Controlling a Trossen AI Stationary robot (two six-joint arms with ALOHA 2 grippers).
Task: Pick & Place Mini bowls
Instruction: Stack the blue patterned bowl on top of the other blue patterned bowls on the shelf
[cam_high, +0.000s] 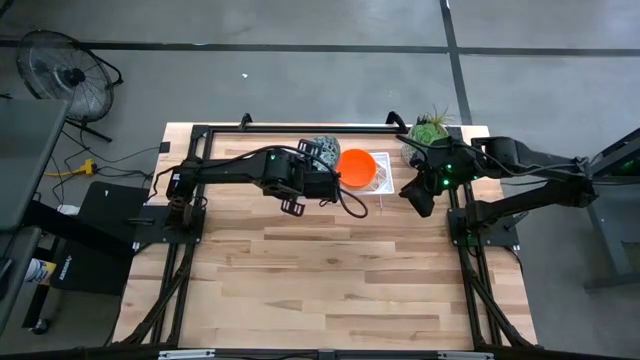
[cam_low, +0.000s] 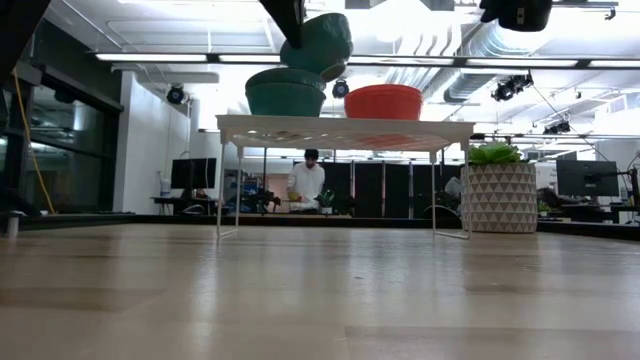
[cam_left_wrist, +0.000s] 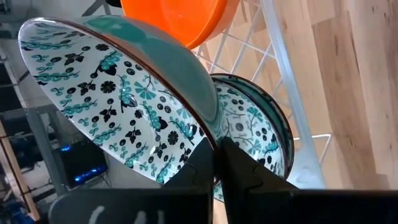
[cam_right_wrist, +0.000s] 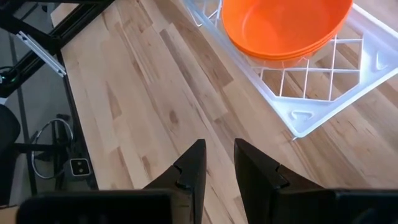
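A white wire rack (cam_high: 385, 185) stands on legs at the table's far middle. On it rest a stack of orange mini bowls (cam_right_wrist: 283, 28) and a stack of two mini bowls (cam_left_wrist: 252, 134) with teal outsides and patterned insides. My left gripper (cam_left_wrist: 217, 163) is shut on a third patterned mini bowl (cam_left_wrist: 112, 93), which hangs tilted above the bowls on the rack (cam_low: 286, 95). My right gripper (cam_right_wrist: 219, 168) hovers open over bare wood to the right of the rack, nothing between its fingers. My left gripper pinches the held bowl's rim (cam_left_wrist: 214, 144) between its two fingers, one finger on the patterned inside and one on the teal outside. The bowl (cam_low: 318, 42) is lifted clear of the rack, tipped steeply on edge, just above the patterned bowls that rest there.
A pale patterned pot with a green plant (cam_low: 497, 195) stands on the table at the far right, beside the rack. Bare wooden tabletop (cam_high: 340, 270) stretches toward the near edge. A person (cam_low: 306, 185) is in the room far behind the table.
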